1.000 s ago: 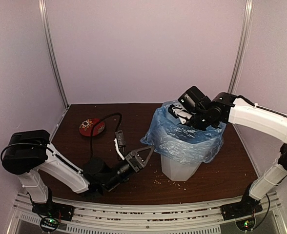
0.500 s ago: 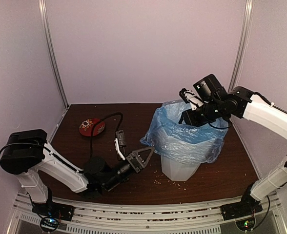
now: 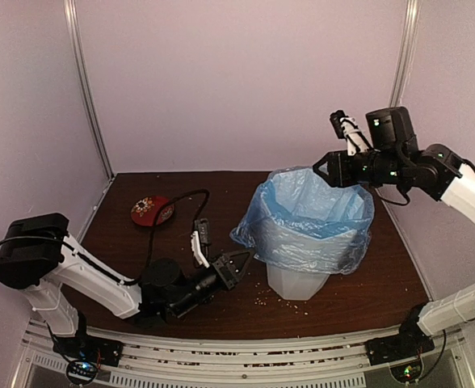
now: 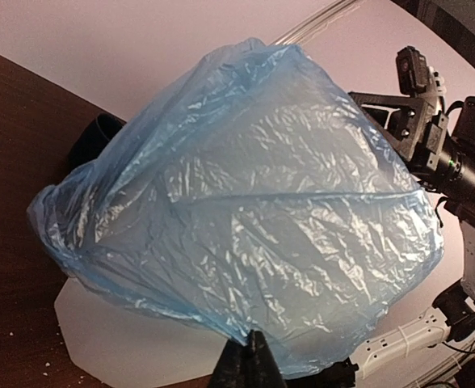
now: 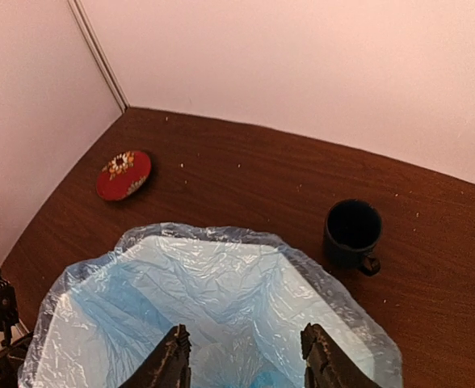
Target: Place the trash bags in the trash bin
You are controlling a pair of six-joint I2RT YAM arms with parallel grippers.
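Observation:
The white faceted trash bin (image 3: 298, 281) stands right of centre. The light-blue trash bag (image 3: 306, 218) lines it and hangs over its rim. My left gripper (image 3: 237, 263) is low at the bin's left side. It is shut on the bag's hanging edge (image 4: 245, 327), with the bag (image 4: 245, 202) bulging above and the bin (image 4: 124, 343) below. My right gripper (image 3: 333, 149) is open and empty, held above the bin's far rim. Its fingertips (image 5: 173, 360) frame the bag-lined opening (image 5: 221, 291) from above.
A dark blue mug (image 5: 352, 233) stands behind the bin. A red round disc (image 3: 152, 211) lies at the back left. Crumbs (image 3: 282, 301) lie in front of the bin.
My right gripper has risen out of the bin and moved up and to the right. My left gripper has shifted slightly right, still holding the bag's edge.

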